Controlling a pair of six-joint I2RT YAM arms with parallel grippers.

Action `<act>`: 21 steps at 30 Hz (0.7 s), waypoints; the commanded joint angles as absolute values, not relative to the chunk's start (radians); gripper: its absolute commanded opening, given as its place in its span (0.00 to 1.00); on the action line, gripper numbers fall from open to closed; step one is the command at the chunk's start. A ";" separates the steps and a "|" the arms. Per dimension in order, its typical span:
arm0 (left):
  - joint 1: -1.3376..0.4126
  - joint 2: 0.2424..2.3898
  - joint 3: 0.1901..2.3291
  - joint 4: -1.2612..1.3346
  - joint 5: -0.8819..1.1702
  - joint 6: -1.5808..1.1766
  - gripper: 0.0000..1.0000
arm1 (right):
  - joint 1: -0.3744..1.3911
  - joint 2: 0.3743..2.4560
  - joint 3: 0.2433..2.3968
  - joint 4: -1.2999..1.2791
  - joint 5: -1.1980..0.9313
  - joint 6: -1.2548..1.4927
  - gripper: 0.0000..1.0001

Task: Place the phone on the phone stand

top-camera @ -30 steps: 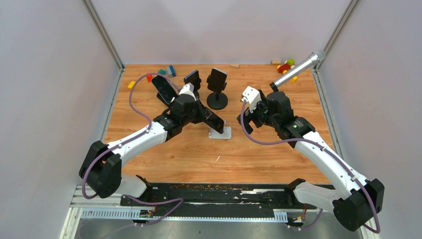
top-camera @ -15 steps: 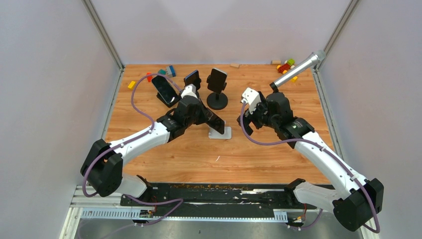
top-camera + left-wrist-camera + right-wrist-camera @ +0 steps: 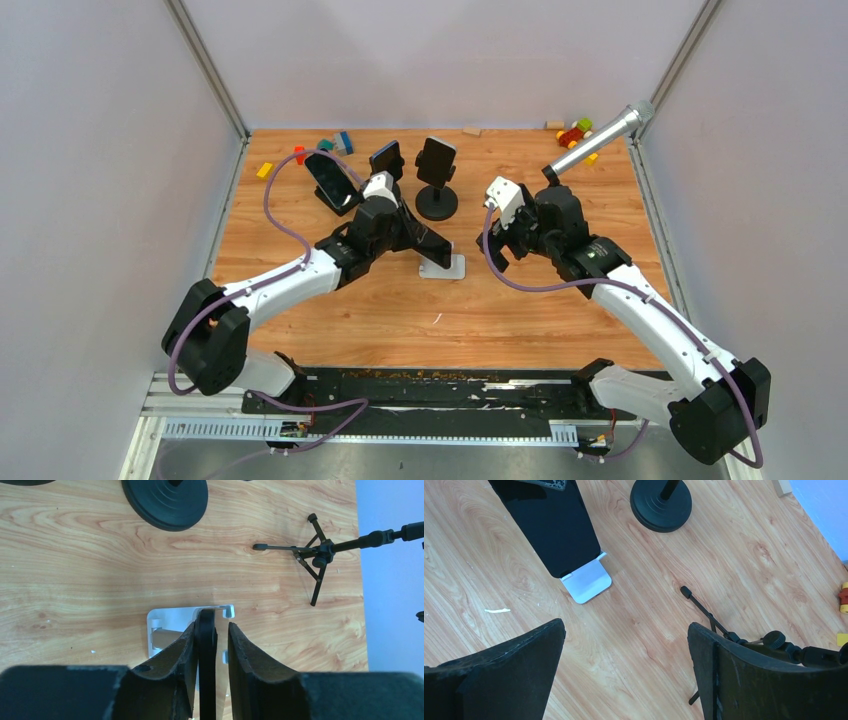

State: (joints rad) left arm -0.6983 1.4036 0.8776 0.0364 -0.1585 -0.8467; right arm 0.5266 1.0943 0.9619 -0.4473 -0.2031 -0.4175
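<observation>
The black phone point(image 3: 432, 243) leans on the small silver phone stand point(image 3: 449, 268) at mid-table, its lower edge in the stand's lip. My left gripper point(image 3: 414, 232) still straddles the phone. In the left wrist view the phone point(image 3: 206, 650) is edge-on over the stand point(image 3: 167, 619): the left finger touches it, and a gap shows at the right finger, so the left gripper point(image 3: 211, 626) is slightly open. My right gripper point(image 3: 497, 238) hovers wide open and empty to the right of the stand. Its wrist view shows the phone point(image 3: 549, 525) and stand point(image 3: 589, 582) beyond the right gripper point(image 3: 626, 627).
Behind the stand, a round black base point(image 3: 437, 204) carries another phone point(image 3: 437, 160). Two more phones point(image 3: 330, 180) point(image 3: 386, 156) stand at the back left. A silver microphone point(image 3: 600, 135) on a tripod point(image 3: 315, 555) sits back right. Toy blocks point(image 3: 575, 131) point(image 3: 336, 143) lie along the far edge.
The left arm has barely moved, settling the phone onto the stand. Its jaws have then parted a little from the phone. The right arm has stayed put.
</observation>
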 commanded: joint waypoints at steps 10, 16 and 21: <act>-0.701 1.339 0.867 0.098 -0.156 -0.782 0.56 | 0.518 1.088 0.954 -0.404 -0.219 -0.424 0.94; -0.701 1.307 0.863 0.102 -0.170 -0.676 0.73 | 0.518 1.101 0.959 -0.404 -0.241 -0.442 0.94; -0.700 1.281 0.850 0.118 -0.183 -0.599 0.95 | 0.518 1.123 0.970 -0.404 -0.302 -0.481 0.95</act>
State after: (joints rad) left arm -0.6991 1.3342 0.8604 0.0528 -0.1581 -0.6956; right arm 0.5220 1.1049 0.9615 -0.4450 -0.2314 -0.4366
